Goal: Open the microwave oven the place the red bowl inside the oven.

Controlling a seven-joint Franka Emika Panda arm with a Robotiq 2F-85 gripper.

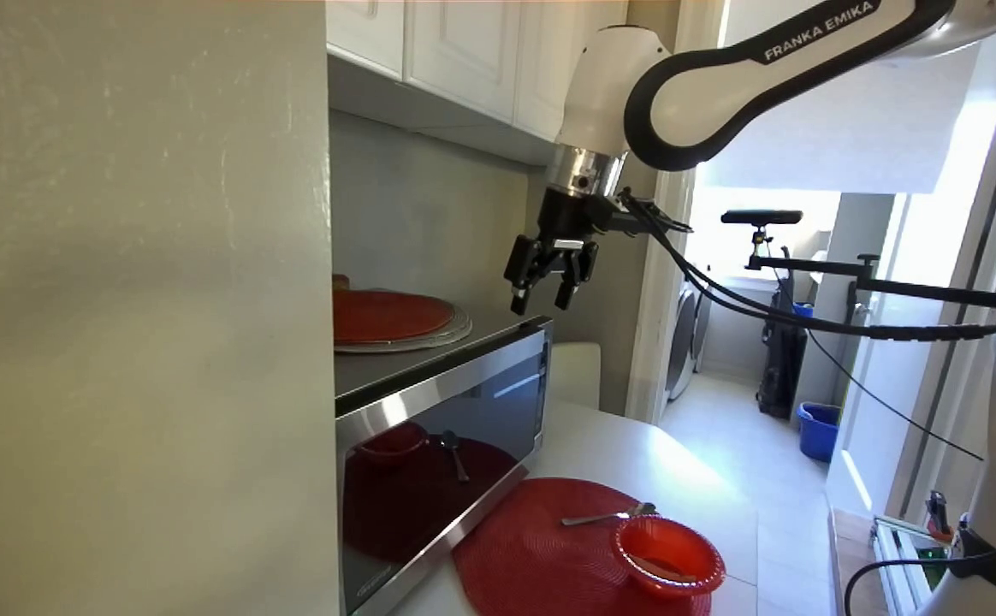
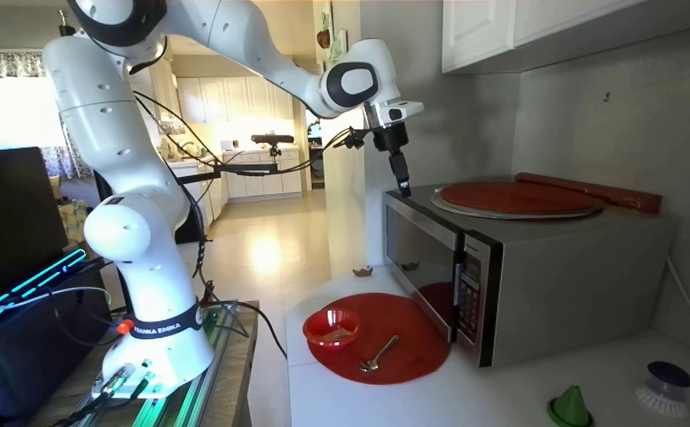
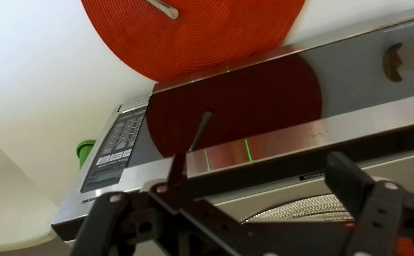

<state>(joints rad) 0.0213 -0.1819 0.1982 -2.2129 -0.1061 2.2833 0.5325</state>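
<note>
The microwave oven [image 1: 455, 466] stands on a white counter, its dark glass door [image 2: 422, 246] shut. In both exterior views the red bowl [image 1: 669, 552] sits upright near the edge of a red round placemat, in front of the oven; a pale patch shows inside the bowl [image 2: 331, 326]. The wrist view does not show the bowl. My gripper [image 1: 541, 301] points down above the oven's top front edge, near the middle. Its jaws stand wide apart with nothing between them, and in the wrist view the gripper [image 3: 258, 161] has the oven's top edge beyond it.
A spoon [image 2: 379, 354] lies on the placemat [image 2: 407, 332]. A round red mat [image 2: 517, 197] and a red roll [image 2: 594, 191] rest on top of the oven. On the counter are a green cone [image 2: 571, 406] and a brush [image 2: 665, 388]. Cupboards [image 1: 464, 60] hang above.
</note>
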